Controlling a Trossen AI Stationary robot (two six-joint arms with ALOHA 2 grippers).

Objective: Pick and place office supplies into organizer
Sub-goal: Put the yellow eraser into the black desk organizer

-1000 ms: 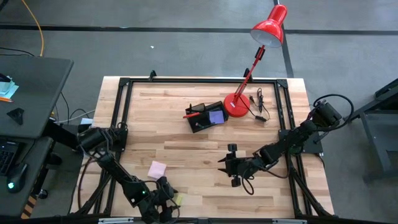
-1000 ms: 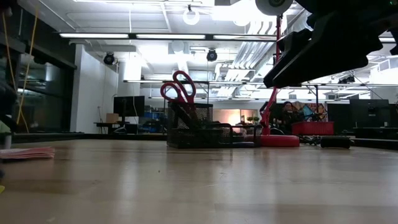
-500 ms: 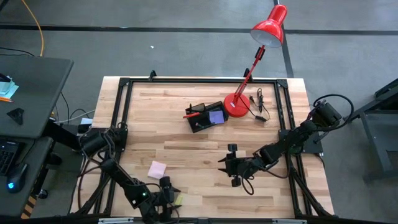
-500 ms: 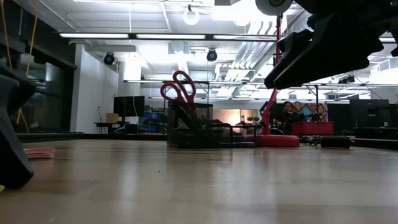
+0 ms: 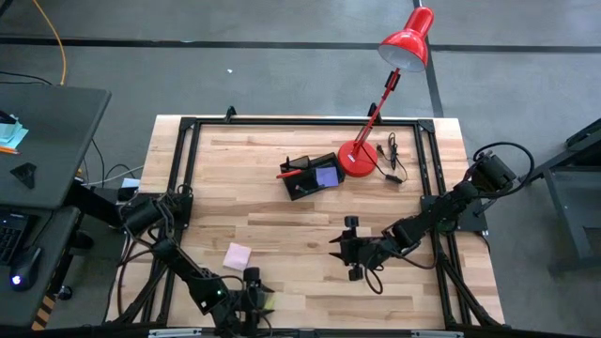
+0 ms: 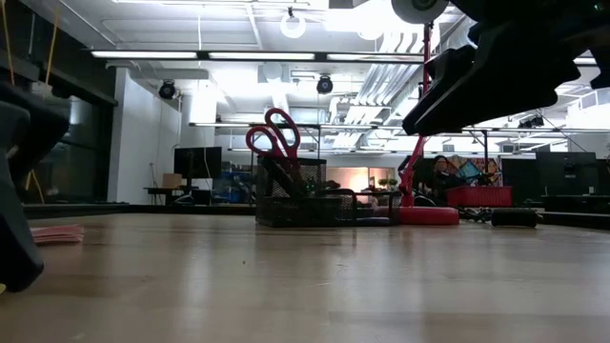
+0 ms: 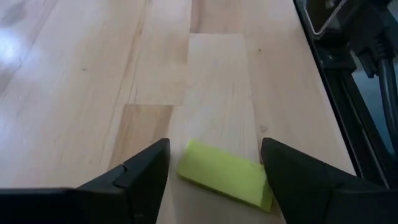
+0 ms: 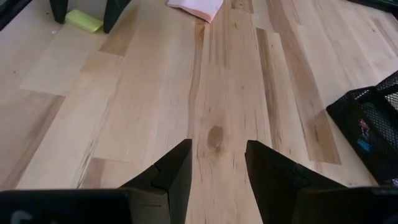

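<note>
**Now we straddle the yellow pad**

Our left gripper [image 7: 214, 171] stands wide, holding nothing, with the yellow pad [image 7: 225, 175] lying flat between its fingers. It sits askew, so closing may push a corner and skid it away. Beyond lies the pink pad [image 5: 237, 255], then the organizer [image 5: 312, 176] well apart. Our right gripper [image 8: 217, 163] waits parted narrowly over bare wood.

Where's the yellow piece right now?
The yellow piece lies flat on the table's near-left edge, between the open fingers of the left gripper, below the pink pad in the high view.
</note>
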